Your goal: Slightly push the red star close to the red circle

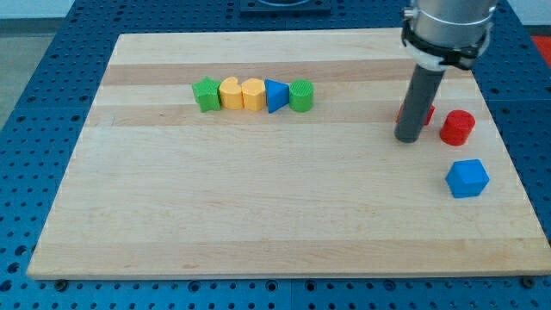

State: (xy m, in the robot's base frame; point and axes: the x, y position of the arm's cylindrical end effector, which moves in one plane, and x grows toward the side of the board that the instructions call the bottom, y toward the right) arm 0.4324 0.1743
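The red star (428, 114) lies near the view's right edge of the wooden board, mostly hidden behind my rod. The red circle (457, 127) stands just to its right, a small gap apart. My tip (407, 138) rests on the board at the star's left lower side, touching or nearly touching it.
A blue cube (467, 178) lies below the red circle. A row at the upper middle holds a green star (206, 94), a yellow block (231, 94), a yellow-orange block (252, 94), a blue triangle (275, 96) and a green circle (300, 96). The board's right edge (516, 172) is close.
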